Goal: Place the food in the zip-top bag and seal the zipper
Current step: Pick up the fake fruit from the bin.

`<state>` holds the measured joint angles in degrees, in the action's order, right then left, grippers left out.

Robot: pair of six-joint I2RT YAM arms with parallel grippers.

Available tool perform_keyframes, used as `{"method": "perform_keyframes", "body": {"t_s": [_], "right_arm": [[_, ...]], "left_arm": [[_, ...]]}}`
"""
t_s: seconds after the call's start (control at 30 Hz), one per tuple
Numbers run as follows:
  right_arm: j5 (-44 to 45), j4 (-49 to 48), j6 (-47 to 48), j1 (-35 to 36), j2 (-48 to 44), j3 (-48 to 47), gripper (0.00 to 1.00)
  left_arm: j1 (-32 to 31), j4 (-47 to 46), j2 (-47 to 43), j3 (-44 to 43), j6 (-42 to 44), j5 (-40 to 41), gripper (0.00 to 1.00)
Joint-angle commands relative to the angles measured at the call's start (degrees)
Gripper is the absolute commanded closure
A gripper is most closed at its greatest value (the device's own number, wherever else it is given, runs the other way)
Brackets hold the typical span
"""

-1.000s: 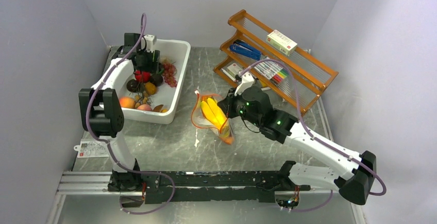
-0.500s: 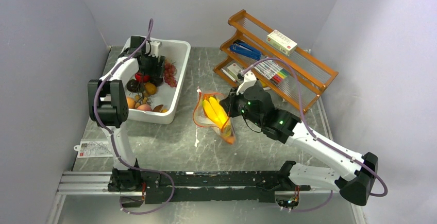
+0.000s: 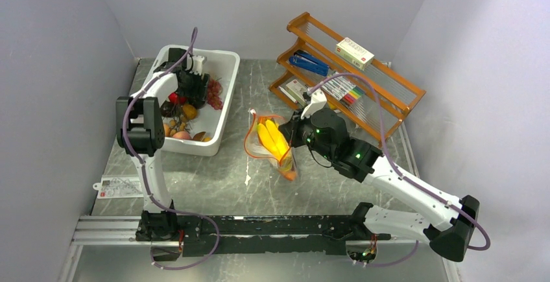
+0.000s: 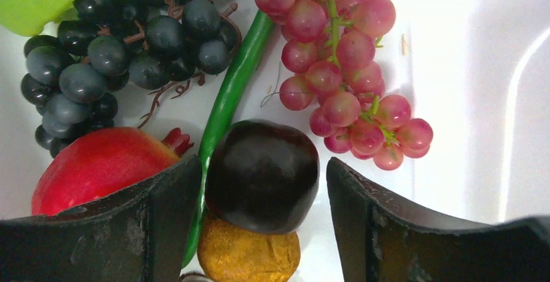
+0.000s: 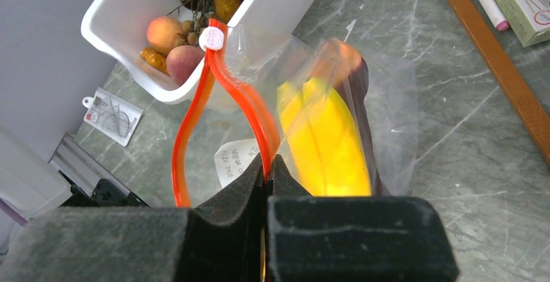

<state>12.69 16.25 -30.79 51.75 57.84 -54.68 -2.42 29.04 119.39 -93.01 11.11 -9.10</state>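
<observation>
- Far left on the surface, the white bin holds the loose food. The zip-top bag lies mid-surface, to the bin's right and a little nearer, with the banana bunch already inside.
- The bag's mouth faces left toward the bin, and its long axis runs far to near.
- My right pincer is clamped on one strand of the zipper, holding the mouth agape. The slider tab sits at the strip's far end.
- My left pincer hangs inside the bin with its jaws apart. It is the arm nearer the food.
- A dark round fruit sits squarely between those jaws, close against one finger with a gap at the other. It is roundish, so I judge no long axis matters.
- A green stem and a red fruit crowd the tight side, so closing may pinch the stem too.
- From here the bag's mouth lies to the right and nearer.
</observation>
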Motion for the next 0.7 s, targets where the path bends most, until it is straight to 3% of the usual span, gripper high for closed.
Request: {"method": "perform_keyframes", "body": {"t_s": [0.0, 0.2, 0.43, 0.53, 0.67], "right_arm": [[1.1, -1.7, 1.0, 0.0, -1.2, -0.6, 1.00], [2.1, -1.7, 1.5, 0.0, -0.8, -0.5, 1.00], [1.6, -2.0, 0.9, 0.0, -1.4, -0.4, 1.00], [1.8, -1.6, 0.9, 0.0, -1.6, -0.6, 1.00], [1.9, -1.7, 0.6, 0.0, -2.2, -0.1, 1.00]], "left_arm": [[-0.3, 1.5, 2.5, -3.1, 0.3, 1.8, 0.32], [-0.6, 1.6, 2.0, -2.9, -0.3, 4.0, 0.40], [-0.7, 1.4, 2.5, -2.1, -0.8, 5.0, 0.38], [-1.1, 2.4, 2.3, -2.7, -1.1, 5.1, 0.53], [-2.0, 2.8, -0.1, -2.6, -2.1, 6.8, 0.52]]}}
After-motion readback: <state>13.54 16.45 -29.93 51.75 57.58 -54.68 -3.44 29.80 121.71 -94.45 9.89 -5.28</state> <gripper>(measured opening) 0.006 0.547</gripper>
